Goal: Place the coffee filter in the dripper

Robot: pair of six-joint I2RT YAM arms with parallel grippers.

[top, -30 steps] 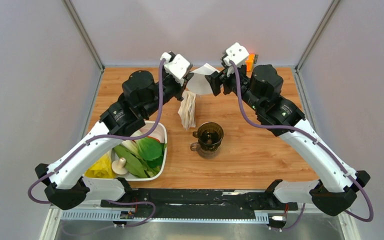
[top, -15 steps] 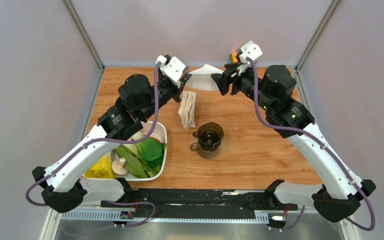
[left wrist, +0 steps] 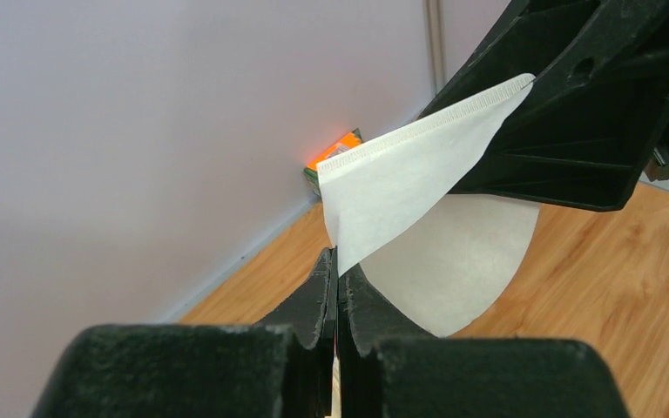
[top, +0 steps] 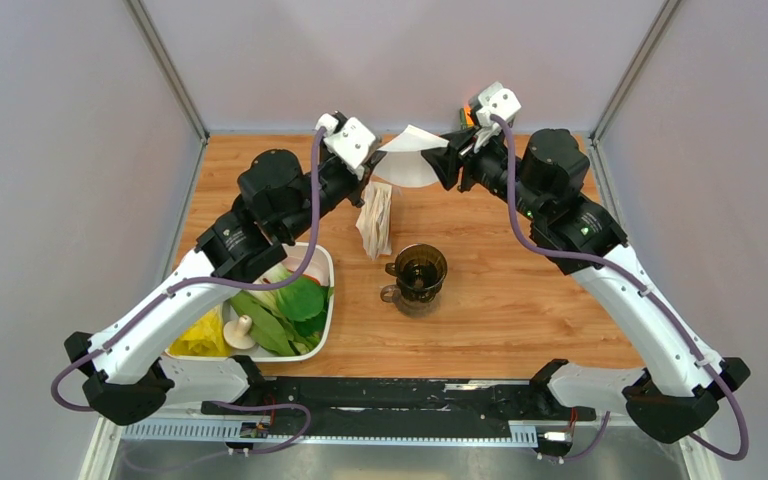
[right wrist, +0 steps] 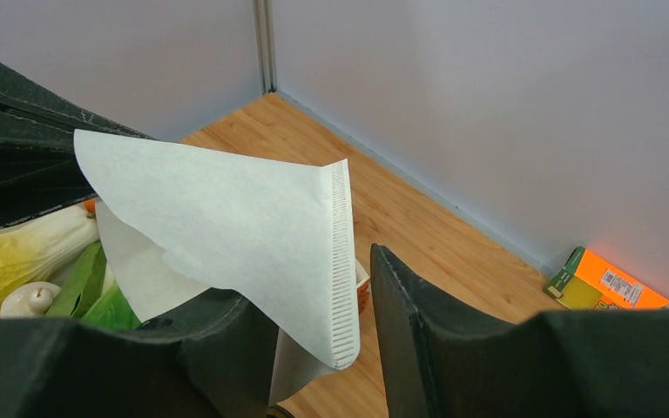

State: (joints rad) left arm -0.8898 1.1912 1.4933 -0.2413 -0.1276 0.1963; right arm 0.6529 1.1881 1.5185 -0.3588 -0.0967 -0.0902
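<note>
The coffee filter (top: 407, 160) is a white paper cone held in the air over the back of the table, between both grippers. My left gripper (top: 372, 165) is shut on its pointed end (left wrist: 338, 261), and its two layers (left wrist: 418, 192) are spread apart. My right gripper (top: 440, 160) is open, its jaws either side of the filter's crimped seam (right wrist: 340, 261); a gap shows between the seam and the right finger (right wrist: 401, 305). The dripper (top: 420, 272), a dark brown see-through cup, stands on the table nearer the arms, with nothing visible inside.
A clear-wrapped packet of filters (top: 375, 218) lies just below the held filter. A white tray (top: 326, 262) of green vegetables and a mushroom sits at the left. An orange box (right wrist: 605, 283) stands against the back wall behind the right gripper.
The right gripper stayed about where it was while its jaws narrowed around the filter's seam edge. The filter, earlier almost flat, now hangs more open. The left gripper stays shut on it.
</note>
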